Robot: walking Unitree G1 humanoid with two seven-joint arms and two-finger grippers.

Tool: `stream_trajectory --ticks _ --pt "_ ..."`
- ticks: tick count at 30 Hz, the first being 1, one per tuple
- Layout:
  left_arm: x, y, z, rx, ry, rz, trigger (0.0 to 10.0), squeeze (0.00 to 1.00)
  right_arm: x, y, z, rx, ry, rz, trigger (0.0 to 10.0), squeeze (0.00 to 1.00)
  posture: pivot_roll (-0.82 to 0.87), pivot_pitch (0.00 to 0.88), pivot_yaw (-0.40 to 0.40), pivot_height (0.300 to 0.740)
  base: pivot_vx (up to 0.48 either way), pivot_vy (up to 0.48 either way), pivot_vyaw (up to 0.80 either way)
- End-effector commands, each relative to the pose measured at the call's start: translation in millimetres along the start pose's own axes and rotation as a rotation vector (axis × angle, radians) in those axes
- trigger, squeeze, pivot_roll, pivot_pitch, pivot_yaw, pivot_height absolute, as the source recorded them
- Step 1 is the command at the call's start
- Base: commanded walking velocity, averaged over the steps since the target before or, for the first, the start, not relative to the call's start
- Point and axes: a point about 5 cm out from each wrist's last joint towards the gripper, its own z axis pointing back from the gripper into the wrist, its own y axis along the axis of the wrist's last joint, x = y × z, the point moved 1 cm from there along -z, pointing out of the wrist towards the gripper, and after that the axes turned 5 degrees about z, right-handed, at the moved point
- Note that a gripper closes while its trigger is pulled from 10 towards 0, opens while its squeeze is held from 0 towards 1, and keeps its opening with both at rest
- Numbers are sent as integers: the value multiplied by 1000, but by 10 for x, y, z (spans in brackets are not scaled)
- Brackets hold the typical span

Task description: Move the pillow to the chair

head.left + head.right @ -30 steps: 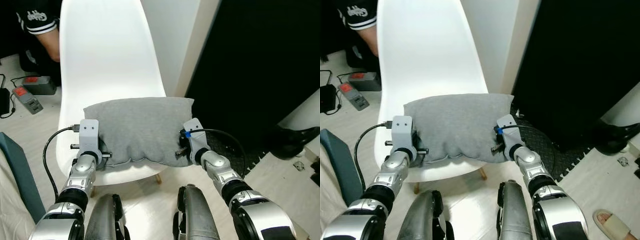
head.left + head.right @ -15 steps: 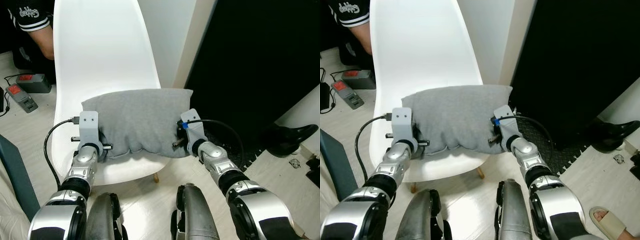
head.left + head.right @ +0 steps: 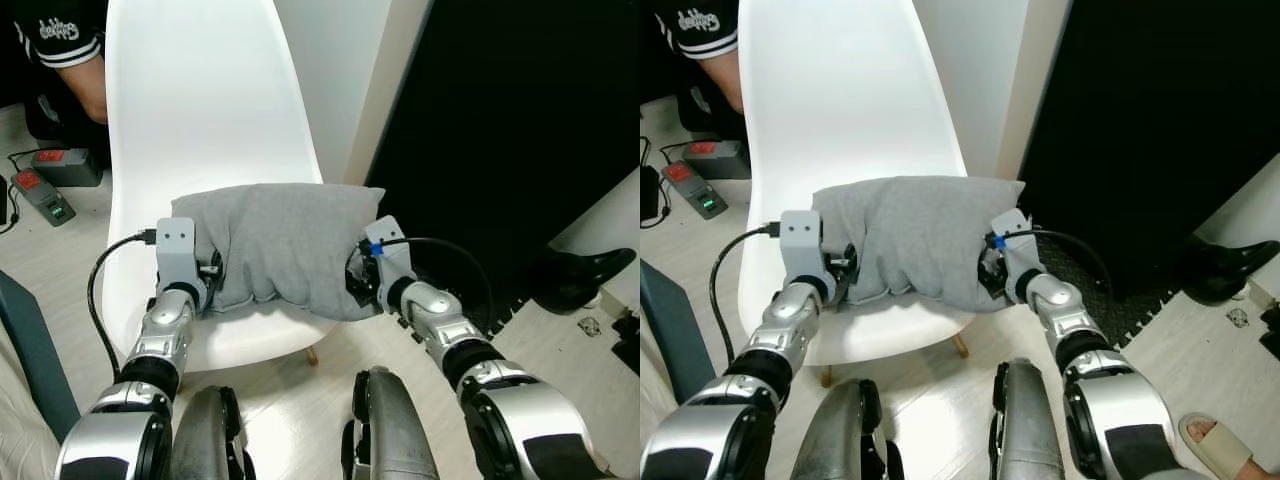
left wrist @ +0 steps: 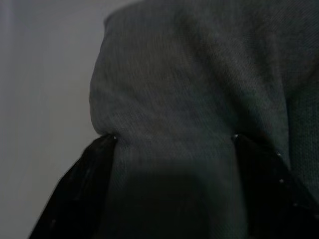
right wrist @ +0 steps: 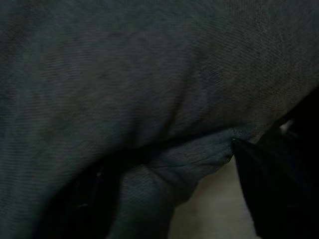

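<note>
A grey pillow (image 3: 285,240) lies on the seat of a white shell chair (image 3: 200,100), its right end hanging a little past the seat's edge. My left gripper (image 3: 205,280) clasps the pillow's left end, and my right gripper (image 3: 358,285) clasps its right end. The fabric bunches up between the two. In the left wrist view the black fingers (image 4: 94,164) stand wide apart with pillow cloth (image 4: 189,74) pressed in between them. A fold of the pillow (image 5: 124,74) sits between the fingers of the right gripper (image 5: 167,149) in its wrist view.
A person's arm in a black sleeve (image 3: 70,50) is behind the chair at upper left. Power boxes (image 3: 45,195) and cables lie on the floor on the left. A black panel (image 3: 520,120) stands on the right, with a black shoe (image 3: 580,270) by it.
Both grippers have moved up a little. The pillow has bunched up, grown narrower, and now covers the fingers that showed at its ends before.
</note>
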Motion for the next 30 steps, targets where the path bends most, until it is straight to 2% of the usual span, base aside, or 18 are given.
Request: stream_trajectory --ticks 1,6,10,11,12,17,18,19,21,23,24,25,26,28,29,30 --pt "50 -161 76 -43 -54 13 10000 1000 -113 -47 10 30 71 -17 10000 1000 -7 254 -66 594 0 0 0" --pt "-49 -199 141 -33 -34 22 10000 1000 -82 -143 89 28 77 -32 10000 1000 -8 240 -62 594 0 0 0" --pt "-199 -264 257 -22 -5 21 10000 1000 -71 -296 190 5 67 -37 10000 1000 -10 226 -59 594 0 0 0" --pt "-242 -294 303 -22 6 21 10000 1000 -102 -351 217 2 76 -40 10000 875 -8 221 -58 594 0 0 0" --pt "-272 -332 355 -25 8 19 10000 1000 -140 -400 244 4 84 -42 10000 0 -5 218 -56 594 0 0 0" --pt "-288 -386 433 -32 -10 25 10000 1000 -172 -448 278 18 78 -54 10000 0 -4 212 -54 594 0 0 0" --pt "-241 -410 493 -37 -80 42 10000 1000 -111 -422 289 44 18 -72 10000 0 -4 207 -51 594 0 0 0" --pt "-241 -410 493 -37 -80 42 10000 1000 -111 -422 289 44 18 -72 10000 0 -4 207 -51 594 0 0 0" --pt "-16 -422 677 -71 -354 105 10000 1000 154 -323 325 91 -182 -141 10000 0 5 199 -52 594 0 0 0" --pt "-16 -422 677 -71 -354 105 10000 1000 154 -323 325 91 -182 -141 10000 0 5 199 -52 594 0 0 0" --pt "77 -419 762 -89 -458 116 10000 1000 264 -286 346 105 -259 -171 10000 0 5 199 -52 594 0 0 0" --pt "77 -419 762 -89 -458 116 10000 1000 264 -286 346 105 -259 -171 10000 0 5 199 -52 594 0 0 0" --pt "58 -439 779 -97 -458 60 10000 1000 408 -216 371 120 -349 -195 10000 0 4 188 -52 594 0 0 0" --pt "58 -439 779 -97 -458 60 10000 1000 408 -216 371 120 -349 -195 10000 0 4 188 -52 594 0 0 0" --pt "-19 -446 734 -90 -393 21 10000 1000 433 -195 370 122 -365 -191 10000 0 4 188 -52 594 0 0 0" --pt "-216 -451 639 -96 -220 -57 10000 953 447 -169 363 126 -373 -188 10000 0 3 185 -52 594 0 0 0"
